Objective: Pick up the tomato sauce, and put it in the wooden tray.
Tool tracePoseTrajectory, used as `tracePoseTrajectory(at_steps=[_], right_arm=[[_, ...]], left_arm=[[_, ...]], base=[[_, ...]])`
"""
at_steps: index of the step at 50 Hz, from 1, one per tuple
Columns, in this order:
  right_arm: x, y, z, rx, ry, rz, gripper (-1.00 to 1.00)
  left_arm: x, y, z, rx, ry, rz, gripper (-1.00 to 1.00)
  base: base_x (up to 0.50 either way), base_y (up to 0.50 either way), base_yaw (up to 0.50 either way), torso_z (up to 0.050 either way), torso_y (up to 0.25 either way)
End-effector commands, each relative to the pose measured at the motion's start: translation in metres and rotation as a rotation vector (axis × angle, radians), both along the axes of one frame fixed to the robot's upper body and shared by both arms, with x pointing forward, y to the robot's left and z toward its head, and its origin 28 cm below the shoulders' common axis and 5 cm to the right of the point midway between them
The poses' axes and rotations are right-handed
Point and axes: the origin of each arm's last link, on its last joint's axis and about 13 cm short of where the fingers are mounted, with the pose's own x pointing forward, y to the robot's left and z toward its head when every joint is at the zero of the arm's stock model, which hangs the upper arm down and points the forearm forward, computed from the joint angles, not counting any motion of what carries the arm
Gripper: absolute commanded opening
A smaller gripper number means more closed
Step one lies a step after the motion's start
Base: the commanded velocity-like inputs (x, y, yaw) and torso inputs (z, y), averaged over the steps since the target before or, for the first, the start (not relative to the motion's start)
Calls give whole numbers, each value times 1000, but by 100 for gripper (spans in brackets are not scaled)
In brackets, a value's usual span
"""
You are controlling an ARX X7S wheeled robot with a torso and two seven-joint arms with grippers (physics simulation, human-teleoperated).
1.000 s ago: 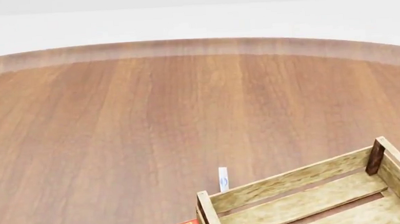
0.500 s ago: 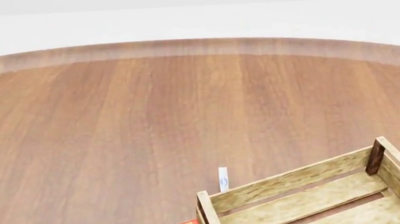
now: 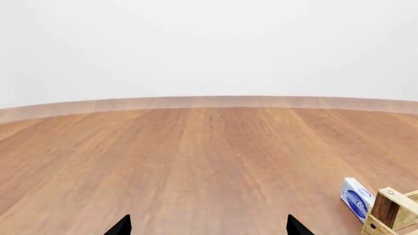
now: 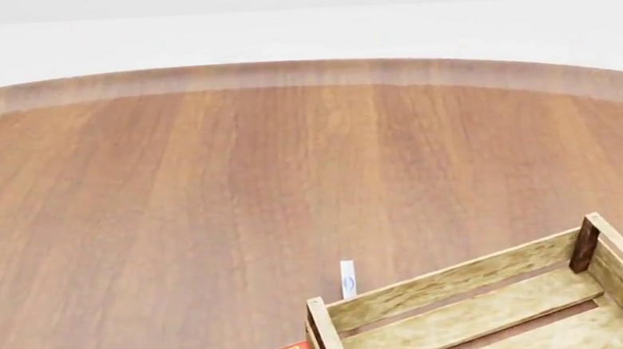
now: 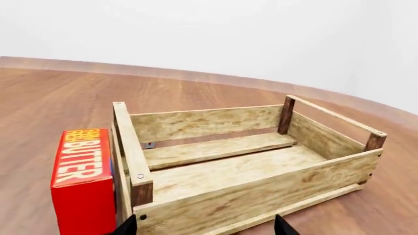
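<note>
Nowhere in any of the three views does the tomato sauce show, so its place cannot be told. The wooden tray (image 5: 248, 161) sits on the wooden table (image 4: 238, 186) with nothing inside it; its slatted floor and low walls are bare, and darker posts mark its corners. A red butter box (image 5: 83, 183) stands upright just beside one short end of the tray, its side close against the tray's wall. A small white-and-blue box (image 3: 357, 198) stands on the table just beyond the tray's far long wall, near the same corner as the butter box.

The left gripper (image 3: 207, 226) hangs over bare table, well apart from the tray on the side where the butter box stands; its two dark fingertips (image 3: 119, 226) are spread wide with nothing between them. The right gripper (image 5: 204, 226) faces the tray's near long wall, and its fingertips (image 5: 285, 226) also stand parted and grip nothing. In the head view only the left gripper's tips show, at the picture's lower edge.
</note>
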Motion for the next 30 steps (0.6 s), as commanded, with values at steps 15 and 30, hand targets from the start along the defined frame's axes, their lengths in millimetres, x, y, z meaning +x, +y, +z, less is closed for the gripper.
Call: tracePoseTrajectory(at_steps=[15,30], right_arm=[[-25,8,-11,27,-27,-30,100],[-45,3,-26,78,2,-57,100]], left_arm=[[0,0,0,-4,-2,3,100],[-1,1,0,-4,-5,10,100]], base=[[0,0,0,0,0],[0,0,0,0,0]])
